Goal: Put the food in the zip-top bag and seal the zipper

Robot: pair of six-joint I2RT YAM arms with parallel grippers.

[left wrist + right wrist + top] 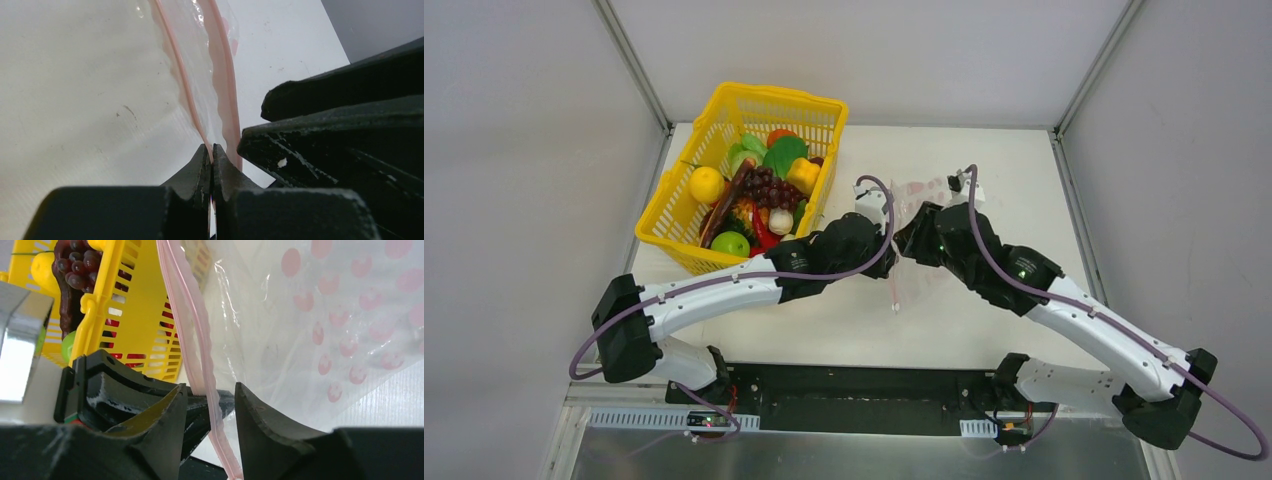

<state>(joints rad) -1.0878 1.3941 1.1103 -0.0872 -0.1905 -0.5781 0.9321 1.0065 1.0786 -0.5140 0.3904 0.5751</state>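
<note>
The zipper [223, 85] of the clear bag [310, 315] is pinched in the tightly closed left gripper [212, 150], apparently so that the mouth is held taut. The strip is straddled by the right gripper [210, 388], its jaws apart and not pressed on it. The bag hangs above the table [984, 320] just beside the yellow basket [724, 110], in which the toy food [764, 185] is heaped; nothing is seen inside the bag

No readable text, brand or number anywhere; only wordless pink dots [291, 262] on the zip-top bag [260, 340].
</note>
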